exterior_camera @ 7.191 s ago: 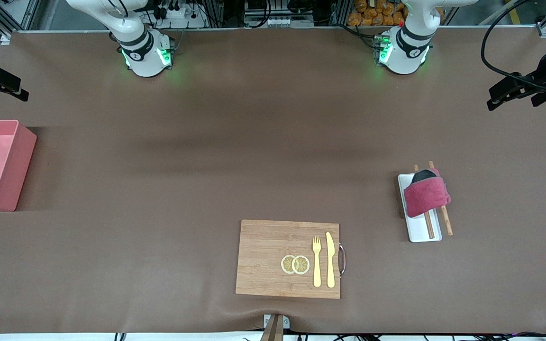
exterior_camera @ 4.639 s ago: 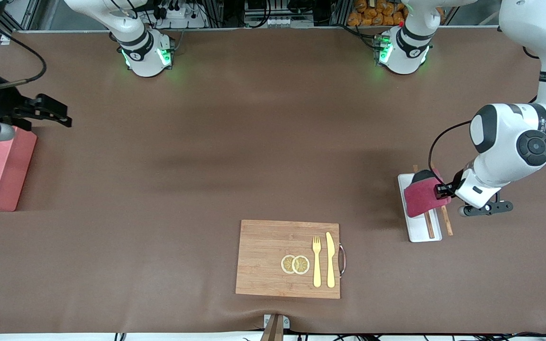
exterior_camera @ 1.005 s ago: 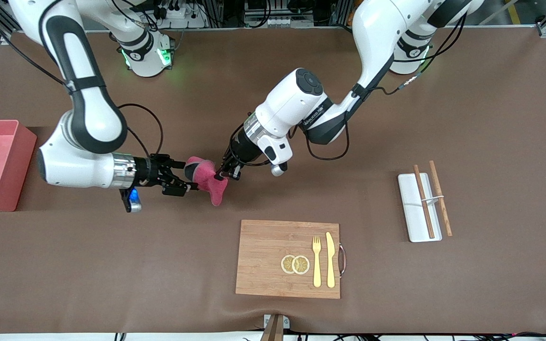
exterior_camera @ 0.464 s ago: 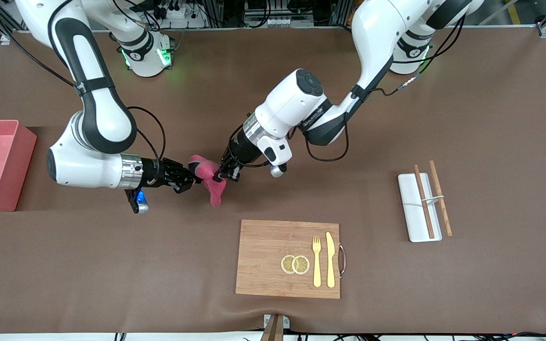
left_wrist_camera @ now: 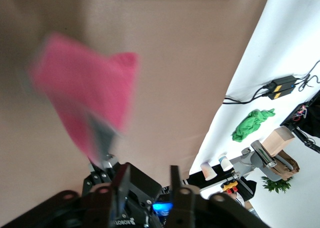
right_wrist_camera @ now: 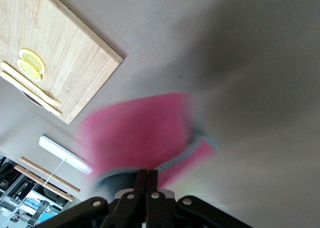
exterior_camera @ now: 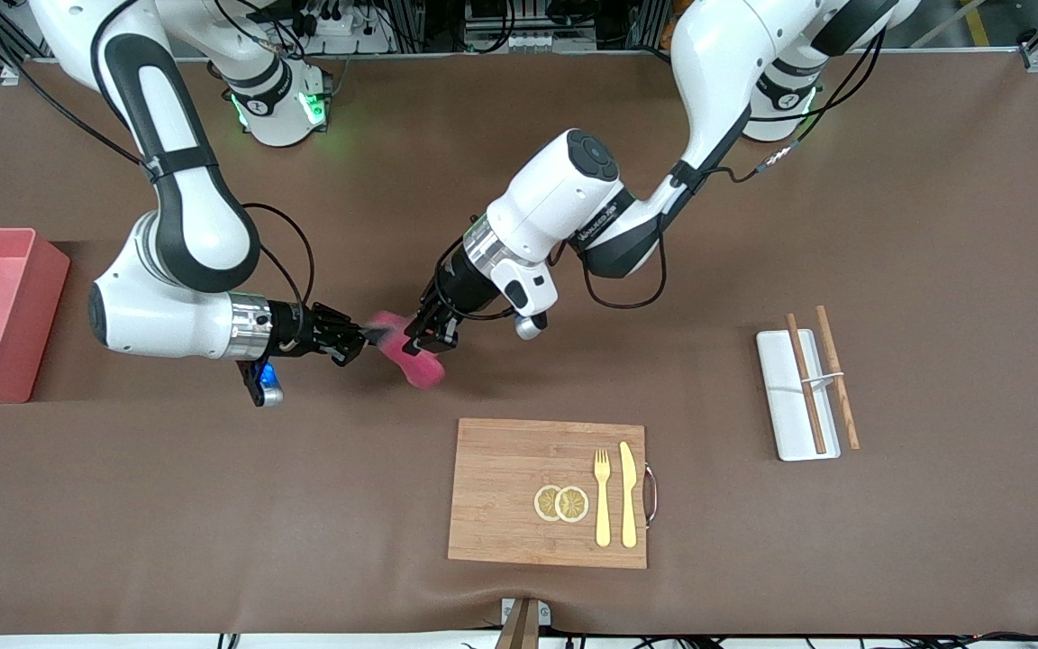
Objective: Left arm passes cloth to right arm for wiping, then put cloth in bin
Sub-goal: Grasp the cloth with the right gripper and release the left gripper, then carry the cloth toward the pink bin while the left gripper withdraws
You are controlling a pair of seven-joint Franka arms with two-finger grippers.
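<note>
1. Cloth (exterior_camera: 411, 353), crimson-pink and bunched, hangs blurred above the brown surface (exterior_camera: 753, 225), mid-table.
2. Right tool (exterior_camera: 362, 336) is clamped tight, pinching one end.
3. Left tool (exterior_camera: 423, 335), fingers parted, sits at the cloth's upper edge.

board (exterior_camera: 519, 491): lemon slices (exterior_camera: 560, 503), fork (exterior_camera: 603, 498), knife (exterior_camera: 628, 494) | white tray (exterior_camera: 785, 424): two chopsticks (exterior_camera: 805, 383)

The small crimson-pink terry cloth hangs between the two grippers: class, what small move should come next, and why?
Probably the left gripper backs away: its fingers stand apart beside the small crimson-pink terry cloth, while the right gripper is shut on the cloth above the bare brown table.
</note>
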